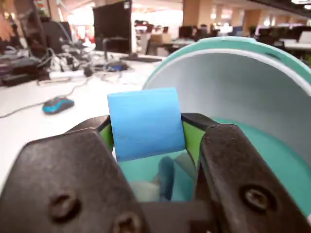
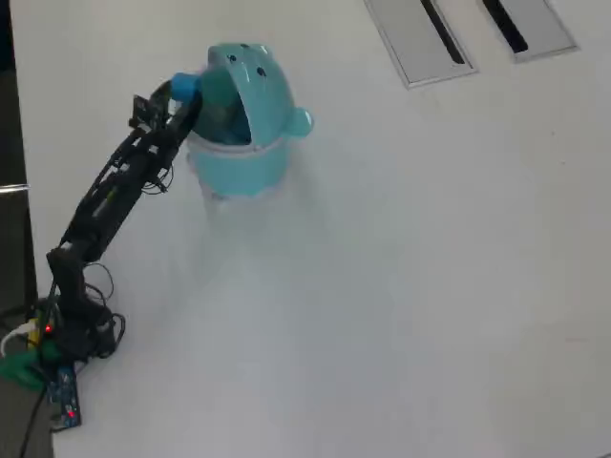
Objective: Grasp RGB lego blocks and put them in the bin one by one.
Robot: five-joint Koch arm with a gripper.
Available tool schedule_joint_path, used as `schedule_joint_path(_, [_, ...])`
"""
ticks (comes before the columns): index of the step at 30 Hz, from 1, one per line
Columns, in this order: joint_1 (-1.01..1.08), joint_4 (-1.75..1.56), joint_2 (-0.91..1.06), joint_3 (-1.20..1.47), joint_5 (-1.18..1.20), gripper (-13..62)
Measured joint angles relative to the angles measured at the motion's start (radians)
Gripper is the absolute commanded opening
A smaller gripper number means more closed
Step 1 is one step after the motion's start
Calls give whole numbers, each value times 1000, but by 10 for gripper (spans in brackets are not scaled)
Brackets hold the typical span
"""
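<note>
While lid stands raised, fingers (image 1: 146, 133) grip blue block (image 1: 145, 122), over bin (image 2: 239, 157)

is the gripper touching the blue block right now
Touching. The wrist view shows the blue block squeezed between the gripper pads, green pads pressed against both its sides, held at the open bin.

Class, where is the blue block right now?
The blue block sits clamped between the jaws, at the open bin's left rim in the overhead view.
</note>
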Motion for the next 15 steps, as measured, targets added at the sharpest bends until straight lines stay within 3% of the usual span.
schedule_joint_path(6, [67, -91, -92, -66, -3, 169])
schedule_joint_path(12, [74, -100, -110, -67, -6, 251])
schedule_joint_path(15, [74, -126, -110, -66, -29, 255])
